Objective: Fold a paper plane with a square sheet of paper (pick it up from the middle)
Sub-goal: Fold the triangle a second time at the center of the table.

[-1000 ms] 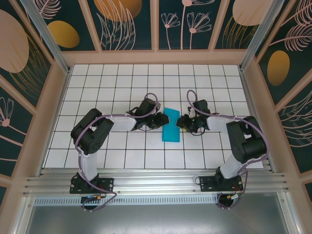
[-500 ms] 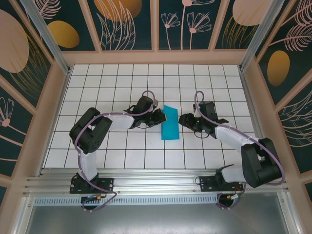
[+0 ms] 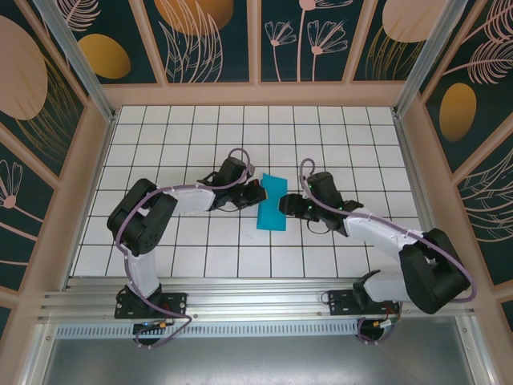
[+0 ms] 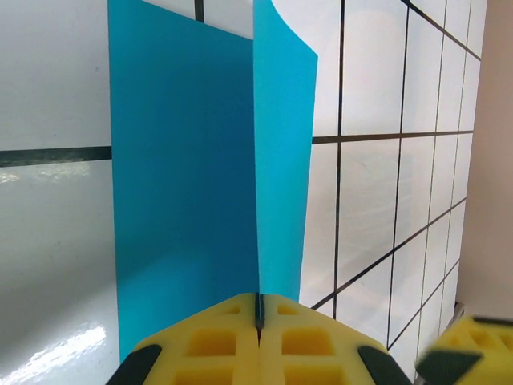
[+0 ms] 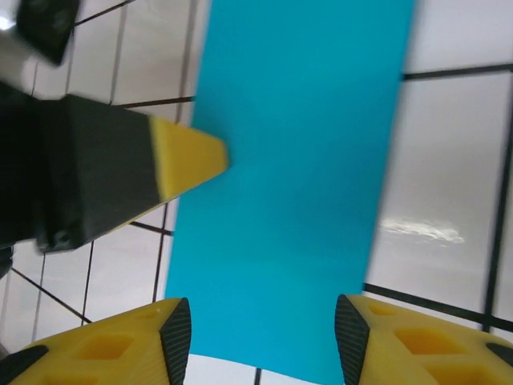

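The square sheet of paper [image 3: 271,202] lies near the middle of the table [image 3: 160,136], folded into a narrow teal strip that runs from the far side toward the near edge, its far end leaning a little toward the right edge. From above, the left gripper [image 3: 258,192] meets the strip's left long edge and the right gripper [image 3: 285,206] meets its right long edge, so the paper sits between the two tools. The top camera shows the strip as one flat shape, while the left wrist camera shows the paper [image 4: 184,160] as two layers: a darker panel lying on the white grid tiles and a lighter flap rising from a line that runs straight into the left gripper [image 4: 259,306]. There the yellow pads are pressed together with a thin edge of the sheet pinched in the seam. In the right wrist view the paper [image 5: 296,160] fills the centre, and the right gripper [image 5: 263,353] has its pads spread wide, one near each long edge of the strip's nearer end. Whether those pads touch the sheet or hang just above it is hard to tell. The same view shows a yellow fingertip [image 5: 188,160] of the left gripper at the paper's edge.
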`<action>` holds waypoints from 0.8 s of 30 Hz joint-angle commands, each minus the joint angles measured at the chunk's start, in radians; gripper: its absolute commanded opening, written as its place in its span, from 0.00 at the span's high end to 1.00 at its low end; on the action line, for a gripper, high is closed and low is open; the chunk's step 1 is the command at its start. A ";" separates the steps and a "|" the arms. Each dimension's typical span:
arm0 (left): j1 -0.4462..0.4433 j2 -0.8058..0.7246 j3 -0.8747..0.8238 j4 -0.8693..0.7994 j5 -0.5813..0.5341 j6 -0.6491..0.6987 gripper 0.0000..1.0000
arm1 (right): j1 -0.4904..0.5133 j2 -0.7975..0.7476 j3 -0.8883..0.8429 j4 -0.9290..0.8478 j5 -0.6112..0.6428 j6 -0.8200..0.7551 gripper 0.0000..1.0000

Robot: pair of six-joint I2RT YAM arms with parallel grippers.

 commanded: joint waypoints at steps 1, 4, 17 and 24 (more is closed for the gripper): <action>0.004 -0.034 -0.010 -0.021 -0.018 0.010 1.00 | 0.125 -0.078 -0.064 0.106 0.194 -0.111 0.44; 0.004 -0.028 -0.008 -0.022 -0.015 0.007 1.00 | 0.254 -0.092 -0.100 0.158 0.329 -0.191 0.42; 0.004 -0.017 -0.002 -0.016 0.000 -0.005 0.98 | 0.486 0.175 -0.021 0.239 0.640 -0.404 0.40; 0.003 -0.016 -0.001 -0.018 0.002 -0.004 0.98 | 0.500 0.248 0.011 0.269 0.675 -0.434 0.45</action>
